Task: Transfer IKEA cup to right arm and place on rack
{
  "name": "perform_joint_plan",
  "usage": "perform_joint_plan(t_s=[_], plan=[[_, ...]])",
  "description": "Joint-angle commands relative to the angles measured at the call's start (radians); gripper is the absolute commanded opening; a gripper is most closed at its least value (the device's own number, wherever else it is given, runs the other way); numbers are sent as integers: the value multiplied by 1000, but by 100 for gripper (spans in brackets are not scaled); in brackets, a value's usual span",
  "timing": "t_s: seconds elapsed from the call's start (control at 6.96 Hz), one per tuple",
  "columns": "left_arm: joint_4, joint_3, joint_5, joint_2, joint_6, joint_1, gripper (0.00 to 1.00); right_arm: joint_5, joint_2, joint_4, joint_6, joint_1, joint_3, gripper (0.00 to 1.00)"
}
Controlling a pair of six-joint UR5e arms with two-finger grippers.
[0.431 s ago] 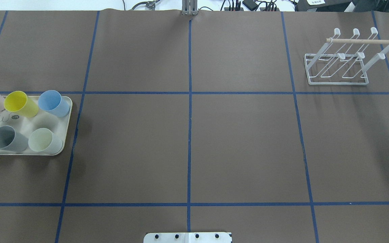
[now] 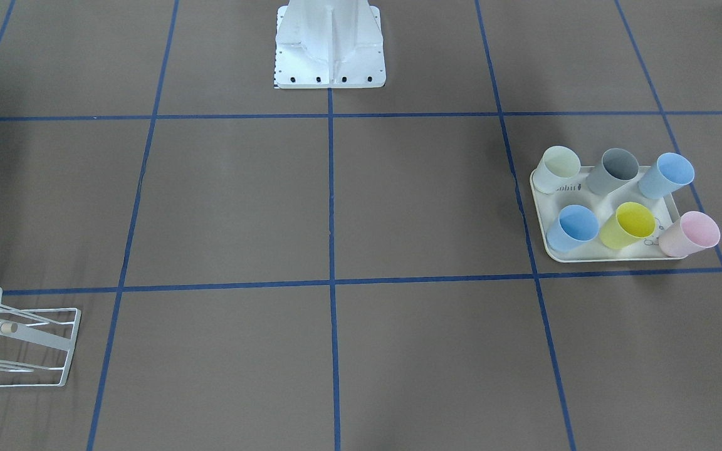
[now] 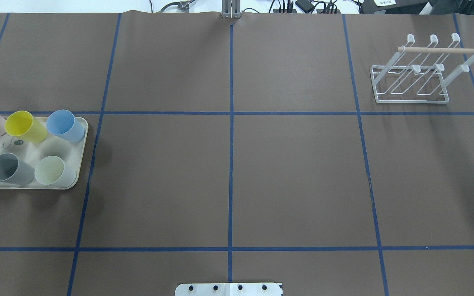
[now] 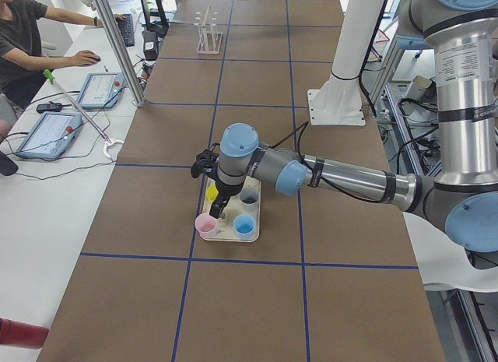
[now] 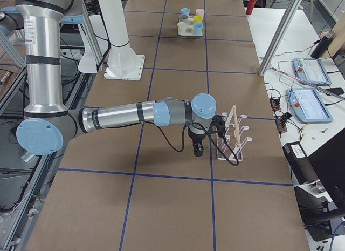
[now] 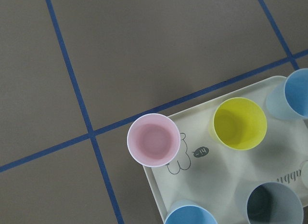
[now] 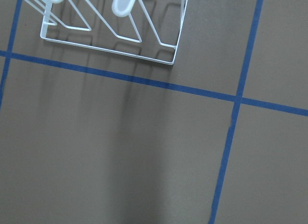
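Right end effector (image 5: 198, 150): side view only

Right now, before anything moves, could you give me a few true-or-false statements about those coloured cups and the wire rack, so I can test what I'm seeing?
1. Six cups stand on the cream rabbit-print tray. True.
2. A cup already sits on the white wire rack. False: its prongs hold no cup.
3. The yellow cup stands between the pink cup and a blue cup. True.
4. The pink cup lies on its side. False: it stands upright, mouth up, at the tray's corner.
5. Tray and rack share one end of the table. False: they are at opposite ends.
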Motion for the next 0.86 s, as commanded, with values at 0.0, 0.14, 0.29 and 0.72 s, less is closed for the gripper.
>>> perform_joint_plan(t_s=[0.0,0.14,0.29,0.72], plan=[[-25,-24,0,8,7,1,99,-35,-32,-42,-16,34,74,100],[-25,-7,-2,8,0,7,99,-46,-32,-39,-14,35,71,100],[-26,-12,-4,17,-2,6,99,-52,-29,-30,-11,26,67,100],[-31,76,7,25,6,10,99,-54,-17,-33,1,-46,53,100]])
